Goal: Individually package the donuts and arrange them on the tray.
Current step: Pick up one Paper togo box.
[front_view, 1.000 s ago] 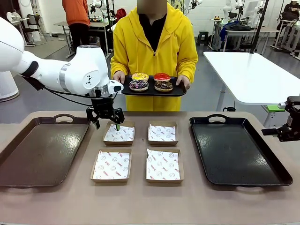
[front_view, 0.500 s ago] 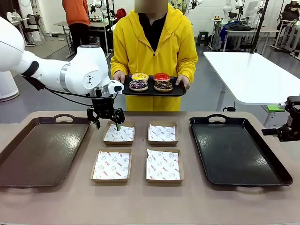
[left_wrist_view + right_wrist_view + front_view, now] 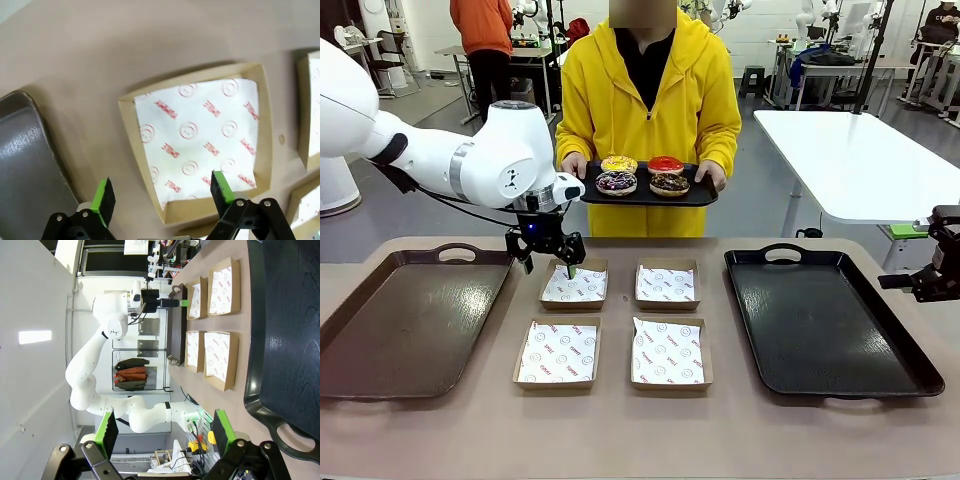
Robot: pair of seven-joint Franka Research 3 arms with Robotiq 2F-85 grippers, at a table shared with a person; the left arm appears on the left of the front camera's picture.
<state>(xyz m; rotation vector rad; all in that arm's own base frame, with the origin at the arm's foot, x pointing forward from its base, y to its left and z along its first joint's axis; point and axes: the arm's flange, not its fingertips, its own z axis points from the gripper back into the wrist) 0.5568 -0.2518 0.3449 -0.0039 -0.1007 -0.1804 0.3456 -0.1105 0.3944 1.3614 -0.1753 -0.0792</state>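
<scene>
A person in yellow holds a small black serving tray (image 3: 698, 196) with the donuts on it: yellow-iced (image 3: 618, 163), red-iced (image 3: 666, 164), purple with sprinkles (image 3: 616, 182) and chocolate-brown (image 3: 669, 183). My left gripper (image 3: 548, 266) hangs open just above the far-left paper-lined box (image 3: 574, 285). In the left wrist view that box (image 3: 200, 140) lies under the open left gripper (image 3: 163, 194), nothing between the pads. My right gripper (image 3: 928, 283) waits open at the table's right edge; in its own view, the right gripper (image 3: 165, 429) holds nothing.
Three more lined cardboard boxes (image 3: 667, 284) (image 3: 558, 352) (image 3: 667, 352) sit mid-table. A large brown tray (image 3: 405, 320) lies on the left, its corner (image 3: 25, 165) beside the box. On the right lies a large black tray (image 3: 825, 320) (image 3: 285, 340). A white table (image 3: 860, 160) stands behind.
The left arm's wrist housing has shifted slightly; its gripper stays above the same box. The person, the donuts and the right arm have not moved.
</scene>
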